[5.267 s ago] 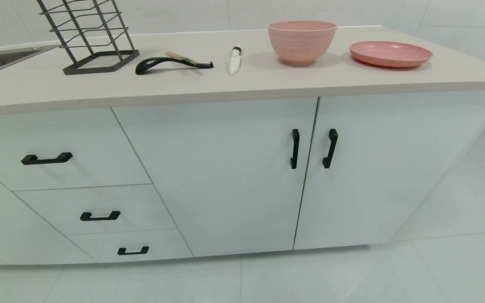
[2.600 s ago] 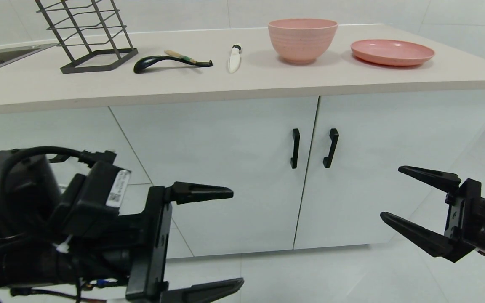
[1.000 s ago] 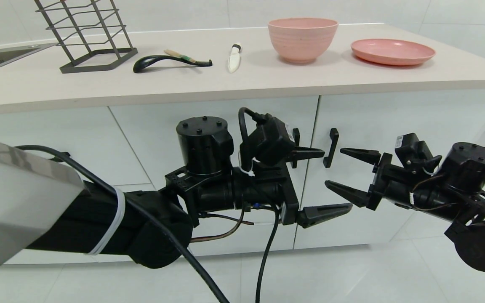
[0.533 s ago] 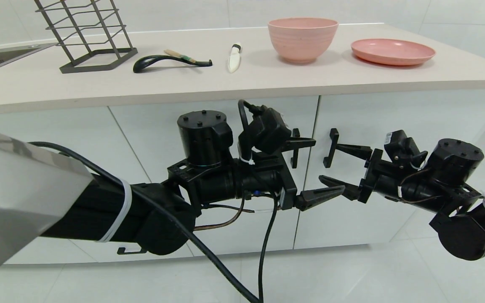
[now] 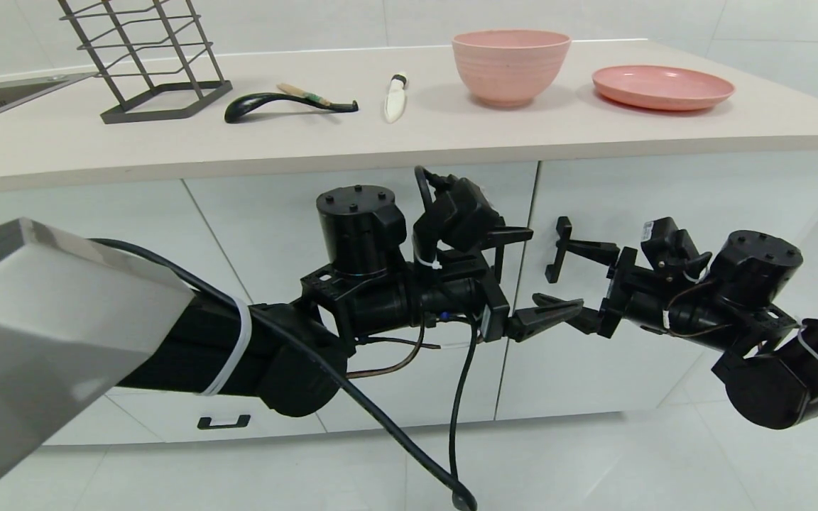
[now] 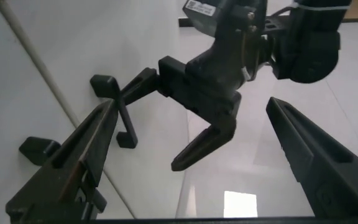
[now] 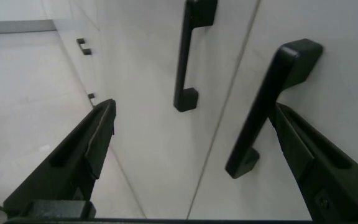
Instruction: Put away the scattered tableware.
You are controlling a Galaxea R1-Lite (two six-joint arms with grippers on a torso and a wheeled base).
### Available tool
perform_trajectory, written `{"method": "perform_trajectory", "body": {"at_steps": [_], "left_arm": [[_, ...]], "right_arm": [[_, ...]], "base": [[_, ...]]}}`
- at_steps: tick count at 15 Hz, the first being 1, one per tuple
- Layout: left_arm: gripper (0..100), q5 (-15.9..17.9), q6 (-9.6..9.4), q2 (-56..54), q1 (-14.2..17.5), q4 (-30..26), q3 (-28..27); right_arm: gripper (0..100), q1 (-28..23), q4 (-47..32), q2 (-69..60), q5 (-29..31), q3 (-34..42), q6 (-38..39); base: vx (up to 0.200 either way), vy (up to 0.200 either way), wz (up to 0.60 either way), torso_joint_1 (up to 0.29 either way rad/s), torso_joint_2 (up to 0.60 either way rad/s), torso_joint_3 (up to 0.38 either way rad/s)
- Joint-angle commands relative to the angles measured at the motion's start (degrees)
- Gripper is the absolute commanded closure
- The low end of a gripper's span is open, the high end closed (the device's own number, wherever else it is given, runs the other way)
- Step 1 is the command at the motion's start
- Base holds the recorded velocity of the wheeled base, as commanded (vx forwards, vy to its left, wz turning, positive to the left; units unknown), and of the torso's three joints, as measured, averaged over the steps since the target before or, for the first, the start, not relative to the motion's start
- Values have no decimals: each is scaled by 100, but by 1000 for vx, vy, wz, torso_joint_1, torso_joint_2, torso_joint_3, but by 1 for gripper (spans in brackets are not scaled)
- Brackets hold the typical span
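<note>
Right gripper (image 7: pixel 194 106) is spread wide w/ nothing held. The right door handle (image 7: pixel 267 112) sits btwn its fingers, tight against one of them; touching or just beside, can't tell. Left gripper (image 6: pixel 191 102) is equally wide and empty, one finger passing in front of the left door handle (image 7: pixel 194 50) w/o closing on it. In the head view the lower fingers of both cross just right of the door gap.

Looks like the step is opening the cabinet (image 5: pixel 260 213) so the tableware has somewhere to go. To do it well: get each bar fully inside the jaws, square to it, pinch at mid-bar, then pull along the door's swing arc, not straight back. Prob one door at a time, since the arms are crowded and fingers could clash.

Tableware is all up on the counter (image 5: pixel 409 138), well apart from both grippers: pink bowl (image 5: pixel 510 67), pink plate (image 5: pixel 662 86) beside it, white knife (image 5: pixel 395 99), and black spoon (image 5: pixel 288 106) w/ a wooden stick (image 5: pixel 304 94) lying against it, near the wire rack (image 5: pixel 157 64).
</note>
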State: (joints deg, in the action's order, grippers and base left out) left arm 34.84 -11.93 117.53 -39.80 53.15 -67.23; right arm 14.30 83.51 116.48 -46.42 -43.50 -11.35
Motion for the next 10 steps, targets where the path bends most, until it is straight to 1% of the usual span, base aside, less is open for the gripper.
{"method": "perform_trajectory", "body": {"at_steps": [1,3,5,7,10], "left_arm": [[0,-118,174,42,-1,20,-18],[0,-346,315,42,-1,20,-18],[0,-469,402,33,-1,20,-18],[0,-496,402,42,-1,20,-18],[0,-461,394,112,-19,90,-44]], "right_arm": [[0,3,8,33,-227,-10,1],[0,3,8,15,-438,-1,10],[0,3,8,-64,-631,34,10],[0,3,8,-249,-789,192,10],[0,3,8,-758,-1159,957,1]], "base": [[0,0,0,0,0,0],[0,0,0,0,0,0],[0,0,0,0,0,0],[0,0,0,0,0,0],[0,0,0,0,0,0]]}}
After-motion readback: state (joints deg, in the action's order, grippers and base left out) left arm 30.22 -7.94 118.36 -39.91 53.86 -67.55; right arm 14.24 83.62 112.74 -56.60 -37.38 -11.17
